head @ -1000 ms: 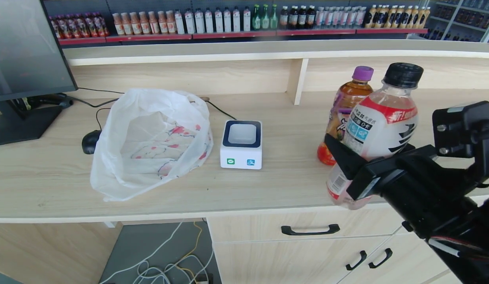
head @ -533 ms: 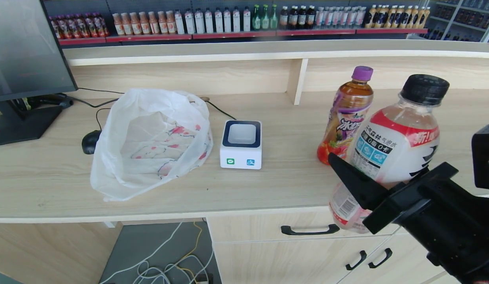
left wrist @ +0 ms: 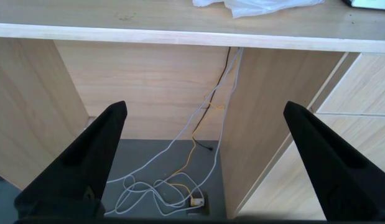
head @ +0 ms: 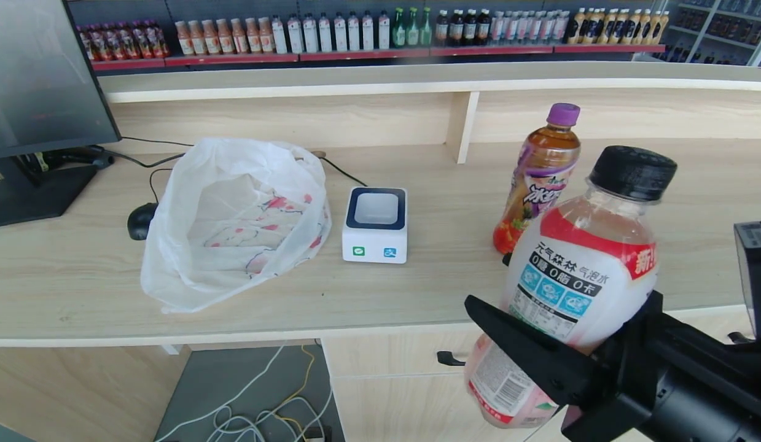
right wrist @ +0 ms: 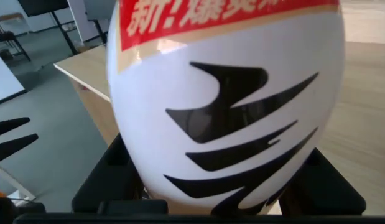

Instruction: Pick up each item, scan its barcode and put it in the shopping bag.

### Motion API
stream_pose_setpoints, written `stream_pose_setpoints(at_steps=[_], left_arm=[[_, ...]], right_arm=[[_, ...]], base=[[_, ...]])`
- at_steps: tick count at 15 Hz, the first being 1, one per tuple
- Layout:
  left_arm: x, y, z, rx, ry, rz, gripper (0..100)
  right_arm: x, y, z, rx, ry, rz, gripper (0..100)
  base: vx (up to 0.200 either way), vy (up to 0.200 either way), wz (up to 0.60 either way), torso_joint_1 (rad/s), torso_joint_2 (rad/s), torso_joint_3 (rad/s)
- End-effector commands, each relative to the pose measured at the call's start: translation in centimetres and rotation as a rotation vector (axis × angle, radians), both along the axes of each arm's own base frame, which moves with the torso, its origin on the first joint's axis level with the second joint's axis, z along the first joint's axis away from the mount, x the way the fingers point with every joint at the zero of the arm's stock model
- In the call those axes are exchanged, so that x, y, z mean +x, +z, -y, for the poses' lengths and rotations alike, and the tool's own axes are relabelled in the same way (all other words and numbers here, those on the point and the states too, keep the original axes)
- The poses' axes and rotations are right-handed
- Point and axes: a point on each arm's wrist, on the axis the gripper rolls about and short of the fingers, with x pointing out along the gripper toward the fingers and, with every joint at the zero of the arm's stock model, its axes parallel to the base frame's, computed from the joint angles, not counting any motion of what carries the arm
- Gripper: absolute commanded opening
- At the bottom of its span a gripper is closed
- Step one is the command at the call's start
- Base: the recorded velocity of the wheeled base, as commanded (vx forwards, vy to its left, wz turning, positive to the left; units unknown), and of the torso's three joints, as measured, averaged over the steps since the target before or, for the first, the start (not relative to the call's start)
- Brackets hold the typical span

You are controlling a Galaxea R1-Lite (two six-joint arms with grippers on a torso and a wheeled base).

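Bottle (head: 583,276) with a black cap sits tight in the right fingers (head: 521,350), up in the air by the front edge of the desk (head: 417,294). Left fingers (left wrist: 86,162) are wide apart, in front of the desk. The shopping bag (head: 233,221) lies on it beside the white scanner (head: 376,226)

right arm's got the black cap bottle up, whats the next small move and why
Probably swing the black-capped bottle left toward the scanner, turning its barcode to the scanner's top window. The right gripper is shut on the bottle, held up off the counter, right of the scanner. The shopping bag lies left of the scanner, so scanning likely comes first.
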Motion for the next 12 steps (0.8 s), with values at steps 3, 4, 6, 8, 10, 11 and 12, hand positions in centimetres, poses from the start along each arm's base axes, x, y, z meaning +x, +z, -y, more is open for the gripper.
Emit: stream_pose_setpoints(at_steps=[3, 4, 6, 8, 10, 11, 12], left_arm=[[0.0, 0.0, 0.0, 0.000, 0.000, 0.001, 100], [0.0, 0.0, 0.0, 0.000, 0.000, 0.001, 100], [0.0, 0.0, 0.0, 0.000, 0.000, 0.001, 100], [0.0, 0.0, 0.0, 0.000, 0.000, 0.001, 100], [0.0, 0.0, 0.0, 0.000, 0.000, 0.001, 100], [0.0, 0.0, 0.0, 0.000, 0.000, 0.001, 100], [0.0, 0.0, 0.0, 0.000, 0.000, -0.001, 100]], right_arm=[[0.7, 0.5, -1.2, 0.065, 0.062, -0.069, 0], [1.0, 0.9, -1.7, 0.105, 0.072, -0.090, 0], [1.5, 1.5, -2.2, 0.153, 0.084, -0.115, 0], [1.8, 2.2, -2.6, 0.162, 0.141, -0.093, 0], [1.9, 2.3, -2.5, 0.173, 0.139, -0.096, 0], [2.3, 3.0, -2.4, 0.202, 0.132, -0.089, 0], [2.9, 3.8, -2.3, 0.235, 0.129, -0.081, 0]], base=[[0.000, 0.000, 0.00, 0.000, 0.00, 0.000], [0.000, 0.000, 0.00, 0.000, 0.00, 0.000], [0.000, 0.000, 0.00, 0.000, 0.00, 0.000], [0.000, 0.000, 0.00, 0.000, 0.00, 0.000], [0.000, 0.000, 0.00, 0.000, 0.00, 0.000], [0.000, 0.000, 0.00, 0.000, 0.00, 0.000], [0.000, 0.000, 0.00, 0.000, 0.00, 0.000]])
